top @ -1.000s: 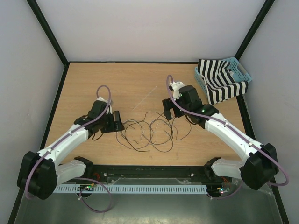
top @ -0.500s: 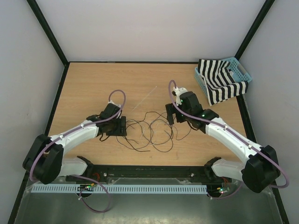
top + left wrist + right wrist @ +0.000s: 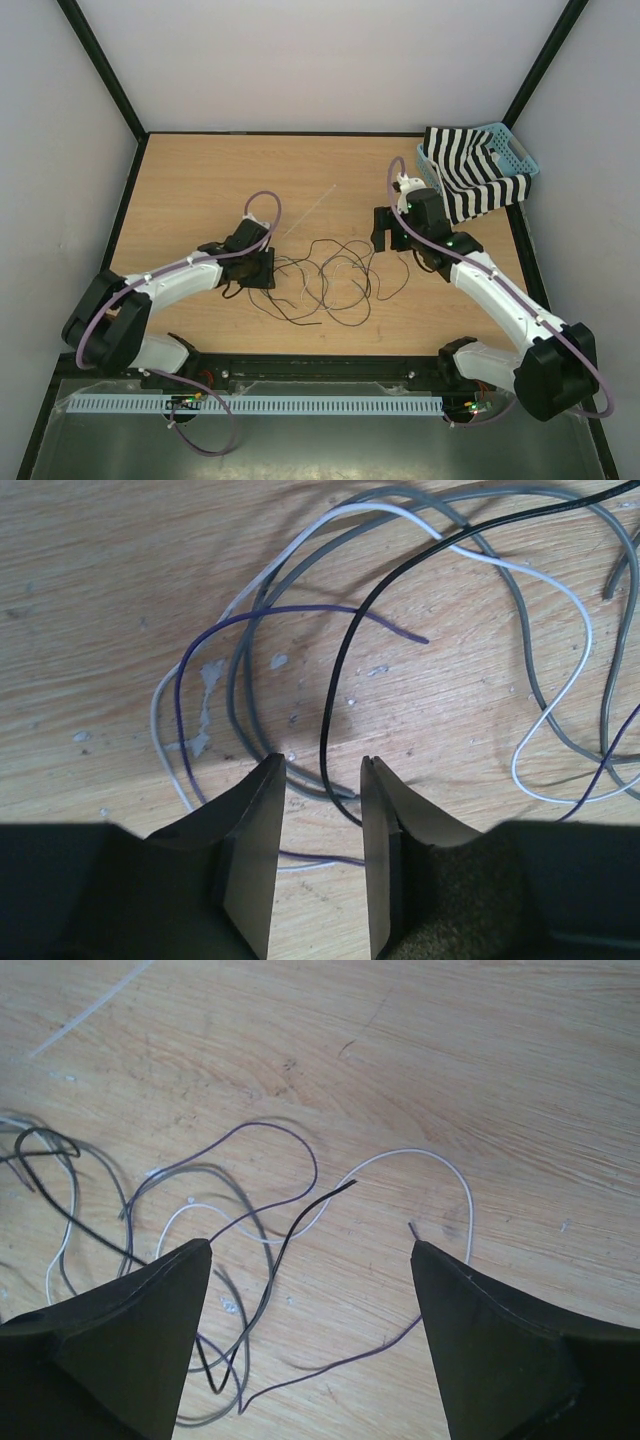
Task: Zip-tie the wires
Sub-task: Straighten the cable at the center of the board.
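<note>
Left gripper (image 3: pixel 320 765) was partly open, jaws straddling a few strands of the wires (image 3: pixel 326 720), nothing clamped. Right gripper (image 3: pixel 310 1250) was wide open and empty over the tangle's right end. Zip tie (image 3: pixel 310 212) lay on the surface (image 3: pixel 200 190) just above centre frame.

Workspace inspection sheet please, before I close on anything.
Surface: wooden table, scuffed.
Job's things: wires in a loose unbundled tangle between the arms; zip tie flat beyond it, untouched.
Clutter: blue basket holding striped cloth, far right corner.
Grippers: left gripper at tangle's left edge, jaws narrowly apart around black and purple strands; right gripper wide open, empty.
Cables: mauve arm cables loop over each wrist.
Surroundings: white walls, black frame.
</note>
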### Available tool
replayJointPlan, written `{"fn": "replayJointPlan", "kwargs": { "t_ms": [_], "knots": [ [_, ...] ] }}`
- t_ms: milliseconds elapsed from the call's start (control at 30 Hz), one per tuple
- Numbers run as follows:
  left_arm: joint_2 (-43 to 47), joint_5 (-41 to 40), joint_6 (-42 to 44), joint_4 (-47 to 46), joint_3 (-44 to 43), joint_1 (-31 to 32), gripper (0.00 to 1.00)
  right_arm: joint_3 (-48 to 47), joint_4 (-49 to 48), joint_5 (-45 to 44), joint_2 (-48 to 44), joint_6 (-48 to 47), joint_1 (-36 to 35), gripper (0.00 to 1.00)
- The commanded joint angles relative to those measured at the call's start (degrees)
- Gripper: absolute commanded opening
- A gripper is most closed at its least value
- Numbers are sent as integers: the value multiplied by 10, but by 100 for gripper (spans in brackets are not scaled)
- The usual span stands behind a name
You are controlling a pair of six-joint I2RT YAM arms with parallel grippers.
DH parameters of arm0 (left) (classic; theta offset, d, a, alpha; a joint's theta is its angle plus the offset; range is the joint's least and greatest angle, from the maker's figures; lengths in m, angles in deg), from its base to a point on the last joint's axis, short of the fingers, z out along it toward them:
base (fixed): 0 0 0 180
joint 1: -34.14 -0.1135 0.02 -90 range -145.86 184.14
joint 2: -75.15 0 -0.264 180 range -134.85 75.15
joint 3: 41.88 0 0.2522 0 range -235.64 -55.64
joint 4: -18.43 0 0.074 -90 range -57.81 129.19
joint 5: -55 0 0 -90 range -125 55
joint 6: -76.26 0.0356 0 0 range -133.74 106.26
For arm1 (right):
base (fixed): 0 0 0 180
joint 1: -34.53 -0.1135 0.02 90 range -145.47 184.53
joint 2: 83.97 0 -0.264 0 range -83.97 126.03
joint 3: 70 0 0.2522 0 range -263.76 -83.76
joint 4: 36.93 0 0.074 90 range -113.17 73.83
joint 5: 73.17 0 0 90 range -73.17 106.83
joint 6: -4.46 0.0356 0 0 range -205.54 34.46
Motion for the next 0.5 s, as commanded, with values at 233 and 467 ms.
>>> {"fn": "replayJointPlan", "kwargs": {
  "t_ms": [233,467],
  "knots": [
    [-38,9,4,-27,-17,7,15,52,-99,8,69,52,27,88],
    [-36,15,6,-29,-14,8,5,81,-160,-1,122,87,28,85]
  ]
}}
